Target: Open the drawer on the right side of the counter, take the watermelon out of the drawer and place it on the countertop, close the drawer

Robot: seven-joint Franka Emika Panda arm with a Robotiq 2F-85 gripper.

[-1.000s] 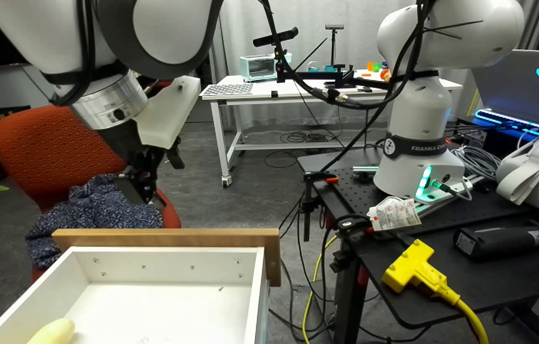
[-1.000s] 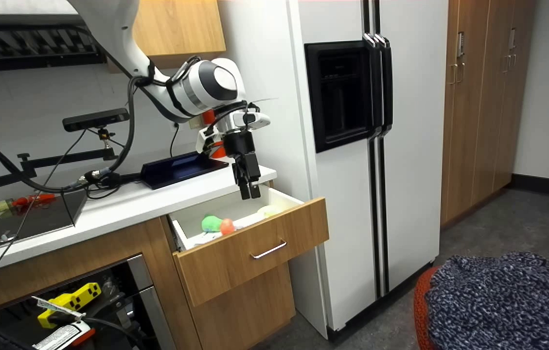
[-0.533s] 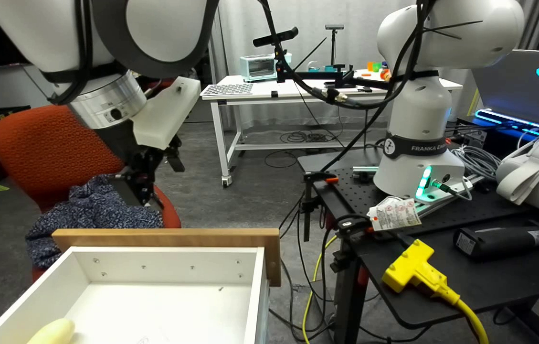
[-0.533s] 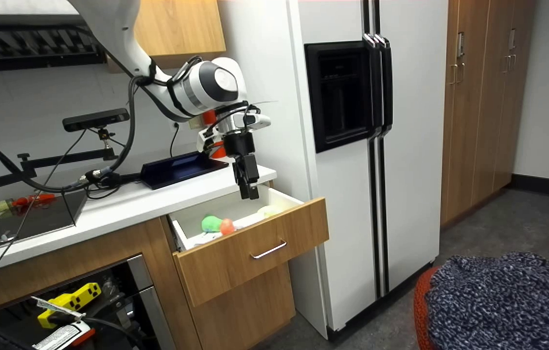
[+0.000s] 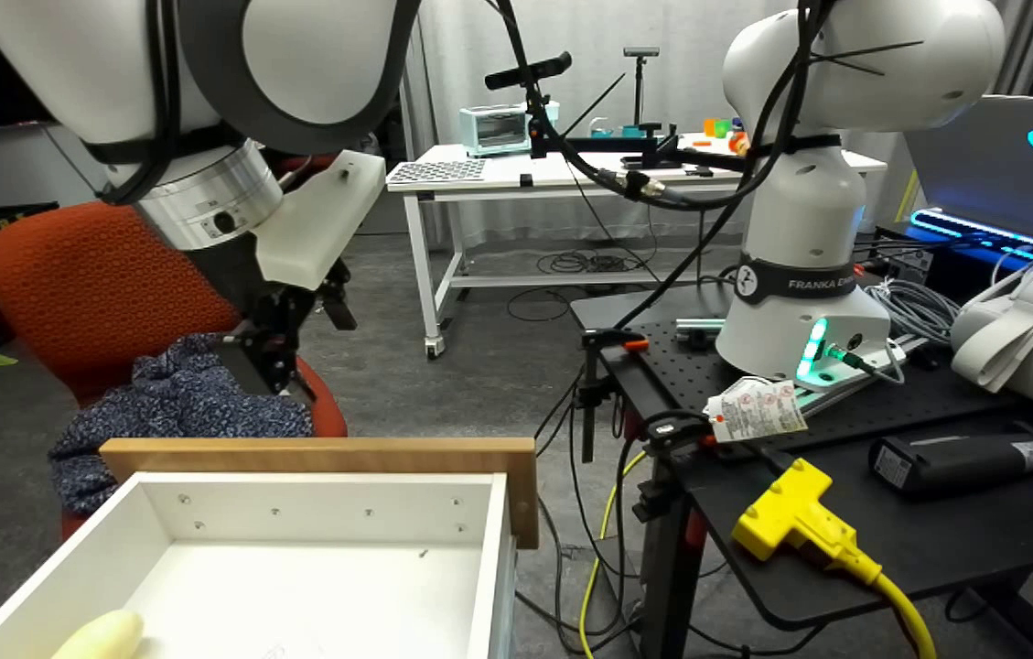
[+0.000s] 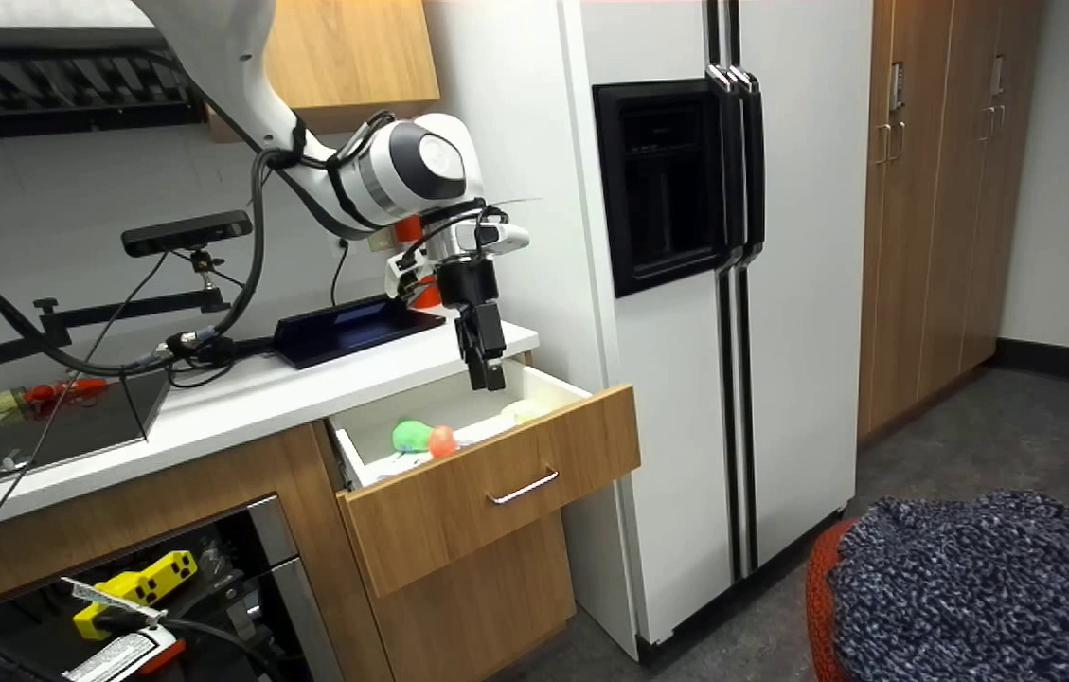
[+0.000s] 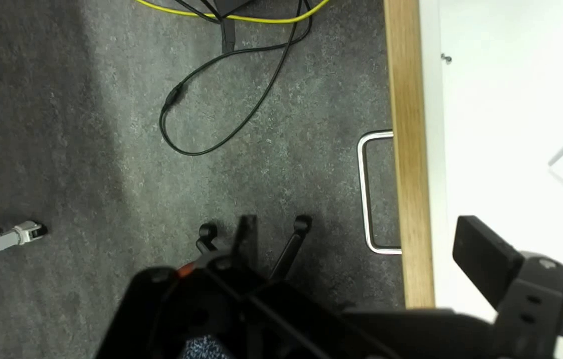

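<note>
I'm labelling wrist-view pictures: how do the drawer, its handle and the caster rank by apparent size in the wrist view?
1. Drawer, though partly out of frame
2. Handle
3. Caster

The drawer [image 6: 458, 502] is showing wood grain outside and a smooth finish inside, while its metal handle [image 7: 364, 189] is gleaming. To the left, the countertop [image 6: 240, 403] is looking smooth, and the cooktop [image 6: 89, 431] is shining like glass — glossy. At near right in an exterior view, the cloth [image 6: 979, 587] is looking rough and nubbly; the chair [image 5: 104, 275] beneath is showing coarse woven fabric. At right in an exterior view, the tag [image 5: 758, 409] is appearing papery, and the power block [image 5: 786, 503] is resembling plastic — smooth.
</note>
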